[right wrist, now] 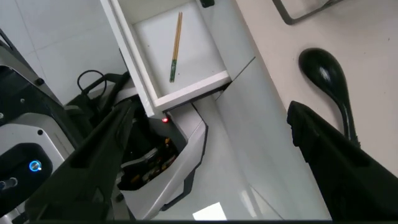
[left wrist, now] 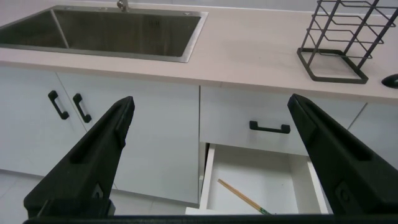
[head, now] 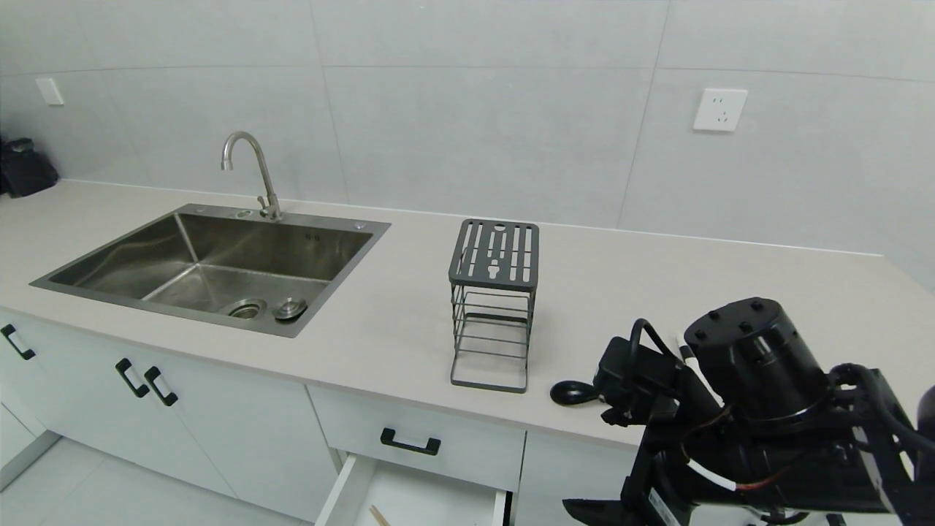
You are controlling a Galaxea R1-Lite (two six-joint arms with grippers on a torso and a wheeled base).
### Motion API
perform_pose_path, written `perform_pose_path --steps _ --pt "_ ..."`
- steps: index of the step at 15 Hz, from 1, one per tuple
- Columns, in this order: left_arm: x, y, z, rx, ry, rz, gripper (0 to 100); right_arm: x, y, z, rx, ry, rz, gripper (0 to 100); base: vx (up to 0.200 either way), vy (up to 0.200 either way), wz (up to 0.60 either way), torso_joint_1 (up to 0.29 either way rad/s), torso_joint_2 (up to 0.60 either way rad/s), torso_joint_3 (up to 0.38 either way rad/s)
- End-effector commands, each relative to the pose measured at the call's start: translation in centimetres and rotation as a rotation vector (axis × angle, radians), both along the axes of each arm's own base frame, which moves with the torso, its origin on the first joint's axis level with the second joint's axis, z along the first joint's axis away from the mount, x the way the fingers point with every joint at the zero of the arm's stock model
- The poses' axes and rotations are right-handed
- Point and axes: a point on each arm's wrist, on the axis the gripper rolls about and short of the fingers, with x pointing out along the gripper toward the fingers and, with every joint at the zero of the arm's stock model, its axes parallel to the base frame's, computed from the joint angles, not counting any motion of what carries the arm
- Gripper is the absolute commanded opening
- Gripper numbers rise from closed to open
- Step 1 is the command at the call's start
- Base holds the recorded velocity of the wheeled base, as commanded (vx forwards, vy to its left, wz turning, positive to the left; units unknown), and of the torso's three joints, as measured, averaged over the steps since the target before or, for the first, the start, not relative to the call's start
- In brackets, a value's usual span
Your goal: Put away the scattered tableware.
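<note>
Head view takes in a pale countertop (head: 409,321) that runs across the frame below a wall (head: 497,109) of large grey tiles. A white switch (head: 50,90) sits on the wall at the upper left. Left of centre, a steel sink (head: 270,252) is sunk into the counter, and a curved faucet (head: 272,208) stands at its back rim. White cabinet doors (head: 219,424) with black handles fill the lower left. At bottom centre a drawer (head: 409,497) stands pulled out. Chopsticks (head: 378,516) lie inside on its white floor, slanted across it. A dark wire rack (head: 494,283) stands upright at mid-frame on the counter. Just right of its base, near the counter's front edge, lies a black spoon (head: 573,393). Its bowl points toward frame left and its handle runs rightward behind the right arm (head: 752,365), so its long axis is roughly along the counter edge. A white socket (head: 720,109) is on the wall at the upper right. In the left wrist view the left gripper (left wrist: 211,106) is spread wide and holds nothing, facing the drawer front below the counter. In the right wrist view the right gripper (right wrist: 211,112) is likewise spread wide and empty, and the spoon's handle passes behind one finger (right wrist: 336,155).
</note>
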Motion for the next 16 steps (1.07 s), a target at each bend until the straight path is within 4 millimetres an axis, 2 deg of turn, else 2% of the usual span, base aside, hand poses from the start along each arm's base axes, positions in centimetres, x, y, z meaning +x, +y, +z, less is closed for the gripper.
perform_pose_path --steps 1,5,9,12,16 --pt "0.0 0.0 0.0 0.000 0.001 0.000 100 0.0 -0.2 -0.2 0.003 0.015 -0.017 100 0.000 0.000 0.00 0.000 0.00 0.000" --pt "0.0 0.0 0.0 0.000 0.001 0.000 100 -0.2 -2.7 -2.0 0.000 0.032 -0.100 100 0.000 0.000 0.00 0.000 0.00 0.000" --pt "0.0 0.0 0.0 0.000 0.001 0.000 100 0.1 -3.5 -2.4 -0.011 0.043 -0.131 100 0.000 0.000 0.00 0.000 0.00 0.000" --pt "0.0 0.0 0.0 0.000 0.001 0.000 100 2.1 -5.6 -2.8 0.009 0.022 -0.256 100 0.000 0.000 0.00 0.000 0.00 0.000" --pt "0.0 0.0 0.0 0.000 0.001 0.000 100 4.1 -6.4 -4.2 -0.034 0.009 -0.220 100 0.000 0.000 0.00 0.000 0.00 0.000"
